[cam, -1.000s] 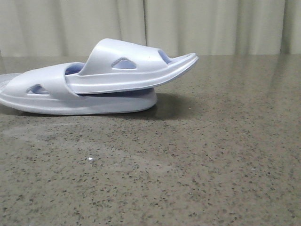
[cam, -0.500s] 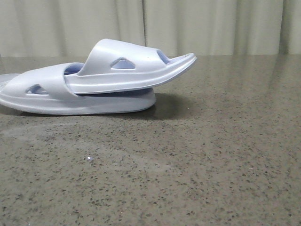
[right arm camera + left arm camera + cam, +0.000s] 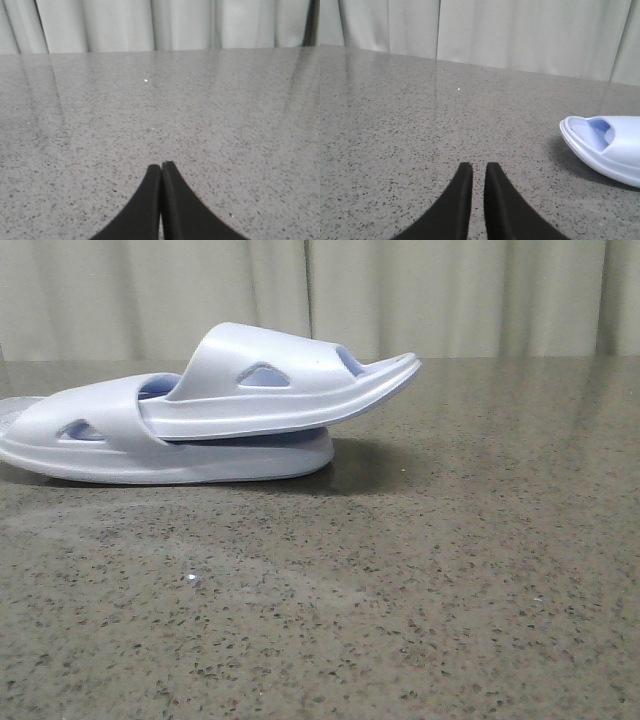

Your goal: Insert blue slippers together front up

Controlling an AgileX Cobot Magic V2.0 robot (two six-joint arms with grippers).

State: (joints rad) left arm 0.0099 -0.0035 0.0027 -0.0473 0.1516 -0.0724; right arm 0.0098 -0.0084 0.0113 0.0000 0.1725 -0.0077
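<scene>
The two blue slippers lie on the speckled table at the left of the front view. The upper slipper point(image 3: 270, 380) is pushed under the strap of the lower slipper point(image 3: 100, 440), and its free end sticks up to the right. One slipper end point(image 3: 605, 150) shows in the left wrist view, apart from my left gripper point(image 3: 474, 166). That gripper is empty, with its fingers almost together and a thin gap between them. My right gripper point(image 3: 161, 165) is shut and empty over bare table. Neither gripper shows in the front view.
The grey speckled table point(image 3: 420, 580) stretches in front of and to the right of the slippers. A pale curtain point(image 3: 450, 290) hangs behind its far edge. A faint grey edge point(image 3: 12, 410) shows at the far left behind the lower slipper.
</scene>
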